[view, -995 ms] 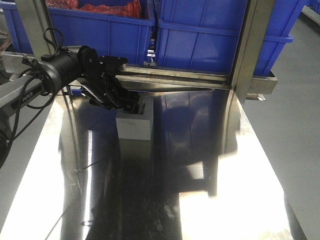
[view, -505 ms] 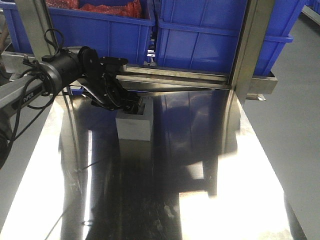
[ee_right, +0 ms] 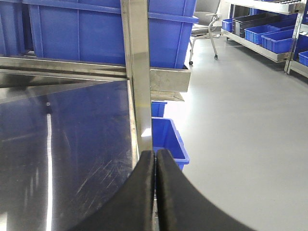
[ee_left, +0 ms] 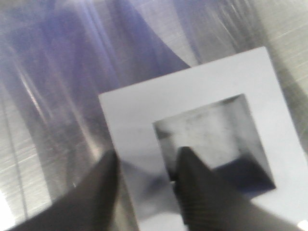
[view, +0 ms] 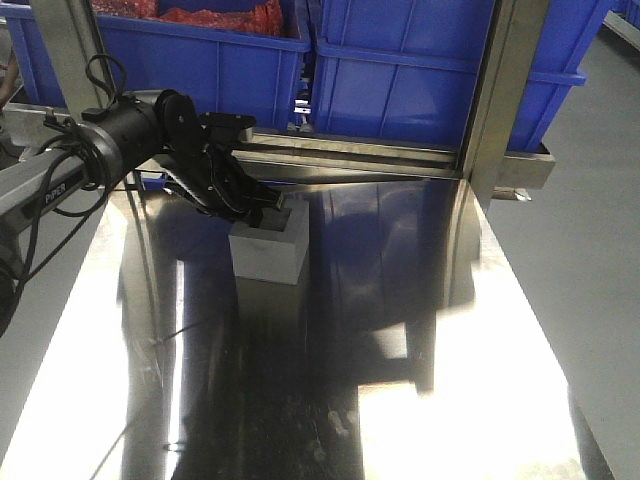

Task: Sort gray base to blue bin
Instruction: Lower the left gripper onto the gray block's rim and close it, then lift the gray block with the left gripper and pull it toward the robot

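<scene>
OK, status. Left claw (view: 268,208) is down on the gray base (view: 268,255). In the wrist view my claw (ee_left: 144,192) straddles one wall of the gray base (ee_left: 216,82): one finger (ee_left: 103,192) is outside the block and the other finger (ee_left: 192,192) is inside the square recess. Both fingers sit right at the wall, but I can't tell whether they are actually clamping it.

The base's recess faces up. From the front view it looks to be sitting on the steel surface (view: 450,350), toward the far edge on my left arm's side.

The blue bins (view: 440,80) stand in a row behind the rail past the far edge, apart from the base. The one nearer my left arm has red contents (view: 215,14). A metal post (view: 495,100) rises at the far right corner of the surface.

Right claw (ee_right: 155,151) is clenched, fingers pressed together with nothing between them, and it points almost level toward the same post (ee_right: 137,72) from a distance. A small blue crate (ee_right: 168,139) sits on the gray floor (ee_right: 240,120) below.
</scene>
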Motion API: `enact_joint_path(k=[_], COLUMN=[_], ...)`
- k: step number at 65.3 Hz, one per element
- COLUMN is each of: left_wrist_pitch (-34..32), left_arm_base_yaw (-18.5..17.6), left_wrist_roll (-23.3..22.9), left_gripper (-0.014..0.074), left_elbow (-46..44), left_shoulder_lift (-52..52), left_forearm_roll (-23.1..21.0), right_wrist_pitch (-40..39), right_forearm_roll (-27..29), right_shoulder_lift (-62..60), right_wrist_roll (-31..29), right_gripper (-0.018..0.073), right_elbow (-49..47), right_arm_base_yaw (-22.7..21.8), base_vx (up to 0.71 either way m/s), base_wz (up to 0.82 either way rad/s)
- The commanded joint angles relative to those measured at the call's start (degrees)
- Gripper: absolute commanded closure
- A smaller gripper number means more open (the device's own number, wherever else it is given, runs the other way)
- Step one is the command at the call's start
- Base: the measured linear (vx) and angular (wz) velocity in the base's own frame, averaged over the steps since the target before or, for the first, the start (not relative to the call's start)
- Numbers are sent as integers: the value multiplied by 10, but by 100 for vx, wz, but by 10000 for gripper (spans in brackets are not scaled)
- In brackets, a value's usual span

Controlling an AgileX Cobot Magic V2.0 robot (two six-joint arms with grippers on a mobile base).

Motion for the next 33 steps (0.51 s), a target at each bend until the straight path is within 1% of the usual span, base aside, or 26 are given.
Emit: enact_joint_path(k=[1, 17, 22, 33], left_wrist_pitch=[-4, -4, -13, -54], left_arm_base_yaw=[-3, -3, -3, -3], left_wrist_roll=[-2, -2, -2, -2], left_gripper=[437, 517, 537, 560], left_elbow=[-13, -13, -13, -13], left_shoulder_lift=[-36, -39, -42, -61], left_forearm_roll=[-1, -1, -3, -41], right_wrist_pitch=[-42, -42, -42, -42], right_forearm_roll=[-4, -4, -4, -4], right_shoulder_lift=[-1, -1, -1, -1], right_wrist_roll=[-7, -7, -7, -7], right_gripper=[564, 564, 564, 564], right_elbow=[1, 1, 1, 1], right_arm_base_yaw=[0, 0, 0, 0], base_vx=[0, 0, 0, 0], base_wz=[0, 0, 0, 0])
